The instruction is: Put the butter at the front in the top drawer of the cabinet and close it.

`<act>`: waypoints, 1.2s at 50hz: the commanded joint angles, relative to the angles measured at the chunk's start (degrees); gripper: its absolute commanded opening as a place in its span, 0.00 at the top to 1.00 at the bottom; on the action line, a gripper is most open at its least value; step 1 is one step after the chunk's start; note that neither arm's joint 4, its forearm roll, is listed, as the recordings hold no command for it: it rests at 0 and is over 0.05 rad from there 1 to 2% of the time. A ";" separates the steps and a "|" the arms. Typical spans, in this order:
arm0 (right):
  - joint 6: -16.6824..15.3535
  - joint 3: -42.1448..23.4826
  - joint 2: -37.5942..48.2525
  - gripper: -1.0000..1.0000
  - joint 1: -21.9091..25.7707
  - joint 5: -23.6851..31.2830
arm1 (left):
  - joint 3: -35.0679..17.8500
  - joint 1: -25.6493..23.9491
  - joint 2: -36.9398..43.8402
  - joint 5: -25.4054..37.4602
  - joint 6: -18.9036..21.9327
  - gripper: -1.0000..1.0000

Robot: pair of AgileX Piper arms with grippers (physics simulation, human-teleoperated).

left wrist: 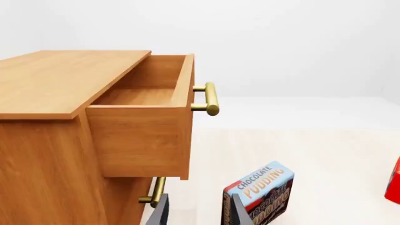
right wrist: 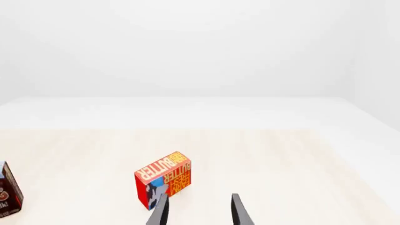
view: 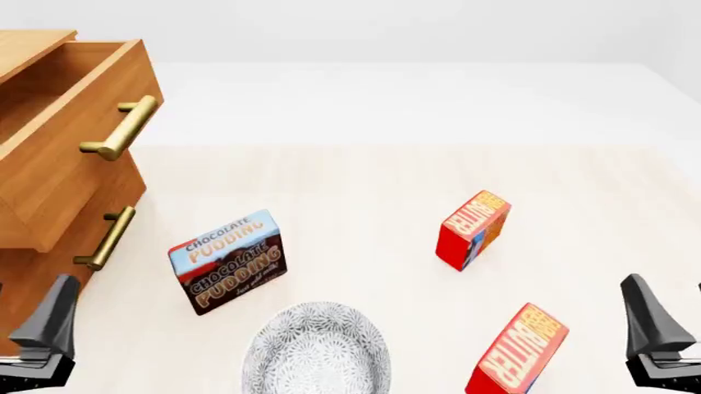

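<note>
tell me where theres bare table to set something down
Bare: the far strip beyond the rear butter, and the middle between it and the pudding box. Crowded: the near edge, with the patterned plate, the front butter and both hands.

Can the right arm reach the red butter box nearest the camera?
Probably yes. The nearer red butter carton stands just left of the right gripper, whose fingers are open, and nothing lies between them. The other butter carton stands farther back.

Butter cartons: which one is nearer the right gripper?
The butter at the front edge, low in the front view, just left of the right gripper. The other butter stands farther back, mid-table.
</note>
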 commanded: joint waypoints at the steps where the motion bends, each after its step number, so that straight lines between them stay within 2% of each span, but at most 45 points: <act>1: -0.02 -0.13 0.28 0.00 0.00 -0.13 | -0.17 -0.02 0.25 -0.13 0.15 0.00; 16: -0.02 -0.18 0.61 0.00 0.02 -0.41 | -0.31 0.06 0.05 -0.10 0.50 0.00; 19: -0.02 -0.18 0.56 0.00 0.02 -0.37 | -0.45 2.90 0.11 0.79 -2.67 0.00; 20: -0.02 -0.17 0.54 0.00 0.03 -0.35 | -1.68 6.28 0.62 2.31 -3.88 0.00; 21: -0.02 -0.17 0.53 0.00 0.03 -0.34 | -2.62 7.18 0.30 3.46 -3.55 0.00; 24: -0.02 -0.17 0.49 0.00 0.03 -0.31 | -5.06 6.84 -0.09 5.53 -3.89 0.00; 25: -0.02 -0.16 0.47 0.00 0.03 -0.29 | -5.50 8.30 -0.08 6.74 -4.20 0.00; 28: -0.02 -0.16 0.44 0.00 0.03 -0.27 | -7.24 9.08 -0.08 9.36 -7.11 0.00; 29: -0.02 -0.15 0.40 0.00 0.04 -0.24 | -8.25 10.57 0.07 11.92 -5.89 0.00; 32: -0.02 -0.14 0.36 0.00 0.04 -0.20 | -12.04 8.47 -0.09 14.87 -5.41 0.00; 34: -0.02 -0.13 0.31 0.00 0.04 -0.17 | -14.92 8.05 0.04 18.19 -3.37 0.00; 36: -0.02 -0.12 0.28 0.00 0.04 -0.14 | -17.89 5.62 -0.09 20.65 -3.98 0.00; 40: -0.02 -0.10 0.21 0.00 0.04 -0.09 | -22.65 4.96 1.77 24.67 -1.62 0.00; 42: -0.02 -0.10 0.19 0.00 0.04 -0.08 | -24.88 2.62 2.38 26.59 -1.33 0.00; 43: -0.02 -0.10 0.19 0.00 0.04 -0.08 | -24.90 2.62 2.37 26.62 -1.33 0.00; 44: -0.01 -0.09 0.18 0.00 0.04 -0.07 | -25.84 4.13 4.70 28.13 0.84 0.00; 49: -0.01 -0.10 0.18 0.00 0.04 -0.06 | -29.69 1.33 6.98 31.69 2.89 0.00; 51: -0.01 -0.10 0.19 0.00 0.04 -0.06 | -30.72 2.54 9.70 32.82 4.36 0.00; 52: -0.02 -0.11 0.19 0.00 0.03 -0.07 | -33.01 0.55 10.99 33.85 2.79 0.00; 57: 0.00 -0.10 0.20 0.00 0.04 -0.07 | -37.09 2.29 14.36 36.85 3.61 0.00; 59: -0.01 -0.11 0.19 0.00 0.04 -0.07 | -40.38 1.68 16.05 38.66 3.19 0.00; 60: -0.01 -0.11 0.19 0.00 0.04 -0.07 | -40.38 1.68 16.05 38.66 3.19 0.00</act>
